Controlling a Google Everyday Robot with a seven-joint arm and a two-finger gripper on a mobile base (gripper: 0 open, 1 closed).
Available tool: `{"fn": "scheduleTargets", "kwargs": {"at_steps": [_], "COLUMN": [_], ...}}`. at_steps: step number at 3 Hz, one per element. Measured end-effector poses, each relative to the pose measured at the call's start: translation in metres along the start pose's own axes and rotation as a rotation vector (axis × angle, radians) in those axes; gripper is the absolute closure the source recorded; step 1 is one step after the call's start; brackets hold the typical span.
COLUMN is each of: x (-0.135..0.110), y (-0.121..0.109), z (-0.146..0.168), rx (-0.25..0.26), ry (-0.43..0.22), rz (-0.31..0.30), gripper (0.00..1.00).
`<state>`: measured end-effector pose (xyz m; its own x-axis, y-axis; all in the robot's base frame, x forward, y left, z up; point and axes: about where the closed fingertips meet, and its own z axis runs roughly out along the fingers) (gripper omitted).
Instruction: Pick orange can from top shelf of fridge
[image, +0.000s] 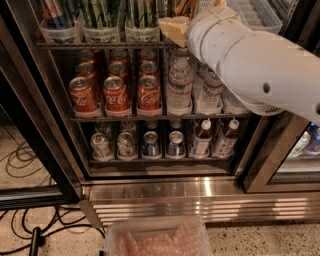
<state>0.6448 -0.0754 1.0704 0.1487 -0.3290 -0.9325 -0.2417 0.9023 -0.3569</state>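
The fridge (165, 192) stands with its door open, and its ribbed stainless-steel base runs along the bottom front edge. The top shelf (100, 45) is a dark wire rack lined with translucent bins (102, 34). The bins toward the left end hold green-striped tall cans (102, 12).

The orange can (179, 7) stands on the top shelf, right of centre, behind the shelf's front edge. Only part of its orange-tan body shows, at the upper border of the view.

The white arm (260, 65) enters from the right side and slopes up toward the top shelf. The gripper (175, 27) is at the front edge of the top shelf, directly in front of and just below the orange can. It is part open; whether it is grasping the can cannot be told, nor whether it touches the can.

The middle rack holds red cola cans (116, 95) on its left half and water bottles (179, 85) on its right half. The bottom rack holds cans standing upright and small bottles (202, 137) toward its right end. Black cables (30, 220) lie on the floor at lower left.
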Motion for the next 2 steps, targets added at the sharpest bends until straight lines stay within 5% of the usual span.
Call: {"fn": "scheduleTargets", "kwargs": {"at_steps": [2], "x": [-0.0201], "y": [0.0081], "z": [0.0242], "rx": [0.021], "ry": [-0.009], "rz": [0.028], "gripper": [0.35]}}
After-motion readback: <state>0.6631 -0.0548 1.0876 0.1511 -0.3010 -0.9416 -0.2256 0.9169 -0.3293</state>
